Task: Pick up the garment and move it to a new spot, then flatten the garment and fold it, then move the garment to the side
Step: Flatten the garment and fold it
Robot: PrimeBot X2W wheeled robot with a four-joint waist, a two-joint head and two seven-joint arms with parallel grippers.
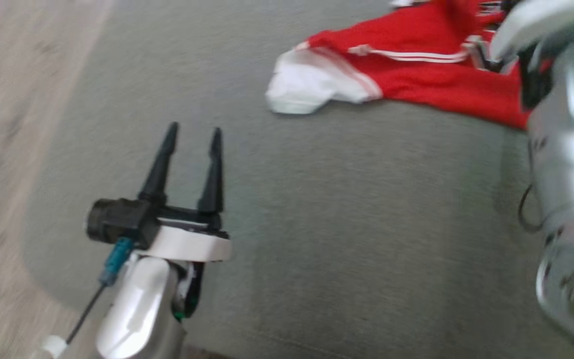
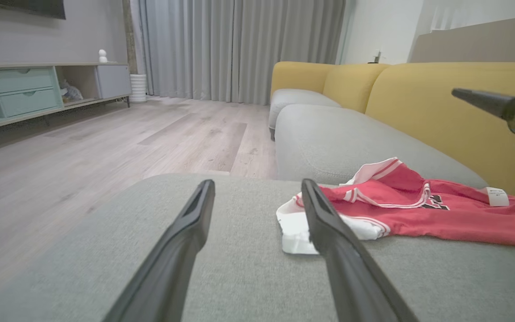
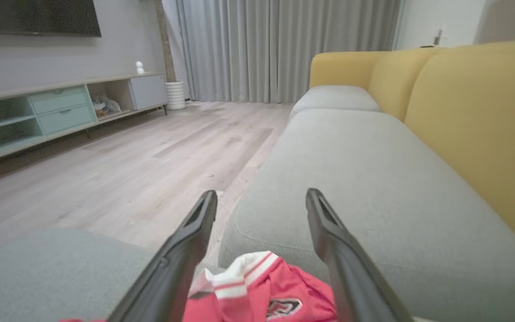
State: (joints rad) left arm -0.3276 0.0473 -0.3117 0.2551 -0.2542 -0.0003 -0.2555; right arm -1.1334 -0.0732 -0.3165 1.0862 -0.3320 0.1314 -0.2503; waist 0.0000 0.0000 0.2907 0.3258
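**Hovering with both grippers unloaded beside a rumpled garment**

Nearest, at the lower left of the head view, the left gripper [image 1: 194, 128] hangs over bare grey seat cushion [image 1: 342, 224]. Its fingers are spread wide and hold nothing. It stands well apart from the garment [image 1: 441, 85], probably so that it can come in on the white-trimmed end that points toward it.

The garment is red with white stripes. It lies crumpled on the cushion at the upper right of the head view, which is blurred, so its folds cannot be read there.

In the right wrist view, the right gripper [image 3: 262, 192] also has its fingers set wide, with no cloth pinched between them. The garment lies below them at the bottom centre of that frame. Whether the fingers touch the cloth cannot be told.

With the garment already resting on the seat, flattening appears to be the step in hand. Wide jaws on both sides suit taking two separate edges.

Farther off are the yellow backrest [image 2: 441, 112], the wood floor [image 2: 105, 147], a low cabinet [image 2: 25, 89] and grey curtains [image 2: 239, 44].
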